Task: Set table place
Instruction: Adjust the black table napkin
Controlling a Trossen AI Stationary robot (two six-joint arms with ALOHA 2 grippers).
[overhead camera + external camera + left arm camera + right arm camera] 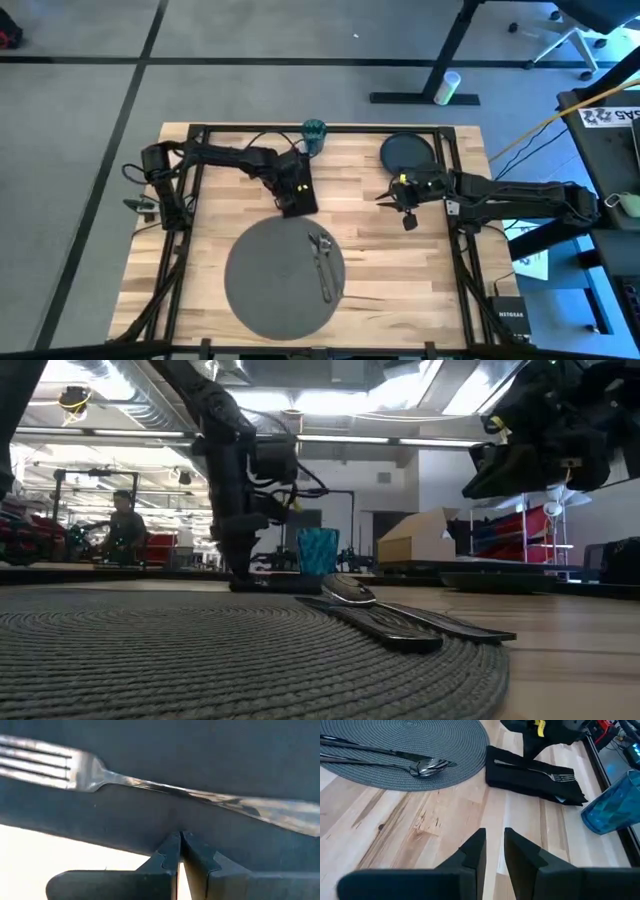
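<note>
A black cloth napkin (303,200) lies flat on the wood table (400,270) just beyond the round grey mat (270,285). A metal fork (150,785) lies on top of the napkin. My left gripper (180,842) is shut at the napkin's edge. A spoon (427,767) and another long utensil lie on the mat's right part. The teal cup (315,135) and dark plate (407,153) stand at the far edge. My right gripper (492,845) hovers over bare wood right of the napkin, narrowly open and holding nothing. My left gripper pinches the napkin's edge (175,822) between its two fingertips, on the left long side. The fingers come down steeply from above. The napkin lies flat on the table with the fork on it; how many layers are held cannot be told.
Black frame rails (450,190) run along the table's edges. Bare wood lies between the mat and the right rail. Beyond the table, the low view shows a room with shelves and a person far off on the left.
</note>
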